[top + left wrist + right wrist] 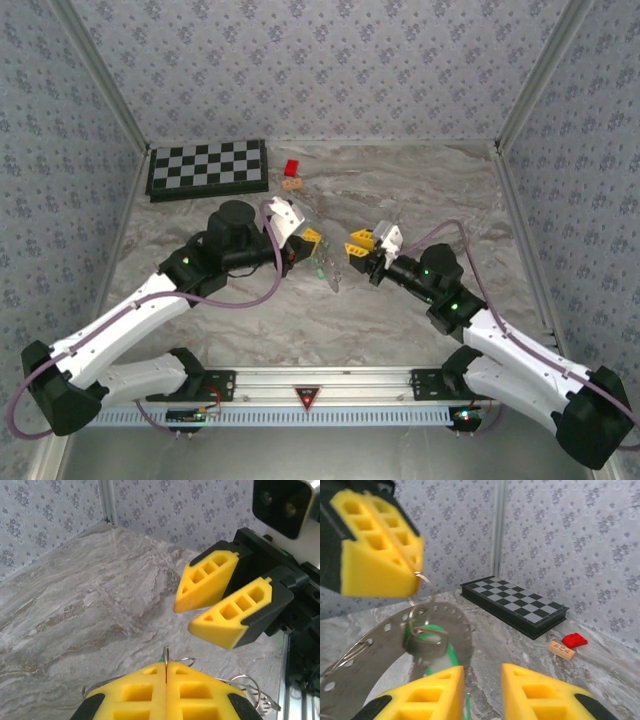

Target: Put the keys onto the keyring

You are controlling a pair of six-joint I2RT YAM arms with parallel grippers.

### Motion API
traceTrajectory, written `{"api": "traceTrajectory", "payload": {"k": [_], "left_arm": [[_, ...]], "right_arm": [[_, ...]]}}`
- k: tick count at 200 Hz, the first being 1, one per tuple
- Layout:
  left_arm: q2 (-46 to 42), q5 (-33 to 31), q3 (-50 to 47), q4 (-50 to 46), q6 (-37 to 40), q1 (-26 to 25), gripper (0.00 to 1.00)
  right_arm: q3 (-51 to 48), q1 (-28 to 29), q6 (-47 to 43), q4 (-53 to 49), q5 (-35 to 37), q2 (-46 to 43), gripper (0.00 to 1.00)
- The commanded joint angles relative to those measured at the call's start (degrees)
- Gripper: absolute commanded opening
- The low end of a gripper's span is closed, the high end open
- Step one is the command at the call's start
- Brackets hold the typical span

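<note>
Above the marble surface (380,320), the left jaws are clenched on thin metal at the top of the one big keyring (370,645), so it hangs in the air. The right jaws sit just beside it, parted a little and holding nothing. I think a key is being put on, so next the right jaws must pinch the green key (451,655) by the ring (I count one; others may be hidden) and line it up.
</note>
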Motion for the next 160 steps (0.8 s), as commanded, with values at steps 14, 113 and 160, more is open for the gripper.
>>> {"api": "traceTrajectory", "payload": {"k": [14, 113, 160], "left_arm": [[-0.3, 2.2, -3.4, 14.0, -4.1, 0.3, 0.00], [2.3, 4.6, -8.4, 30.1, -9.2, 0.4, 0.00], [1.5, 5.6, -8.4, 29.0, -9.0, 0.6, 0.00]], "right_arm": [[0.7, -3.5, 9.1, 1.2, -5.1, -1.6, 0.27], [5.2, -4.5, 16.1, 5.4, -13.4, 3.7, 0.27], [7.3, -4.1, 16.6, 7.3, -14.4, 7.3, 0.27]]}}
